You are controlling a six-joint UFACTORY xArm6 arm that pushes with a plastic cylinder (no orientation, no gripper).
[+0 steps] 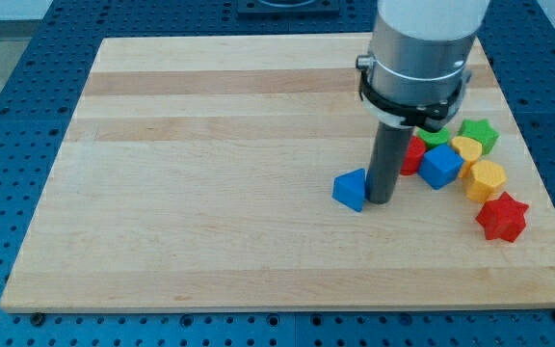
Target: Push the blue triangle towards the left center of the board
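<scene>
Where my tip point(381, 200) touches, blue triangle point(351, 189) hides nothing.

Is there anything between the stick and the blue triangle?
No. In the camera view my tip sits right against the blue triangle, on its right side, with nothing between them. The other blocks lie farther right.

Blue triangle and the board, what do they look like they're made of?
Blue triangle: probably painted wood or plastic; even matte colour, no grain visible. Board: light wood, with visible plank stripes and grain, smooth satin finish. My tip rests at the triangle's right side.
</scene>
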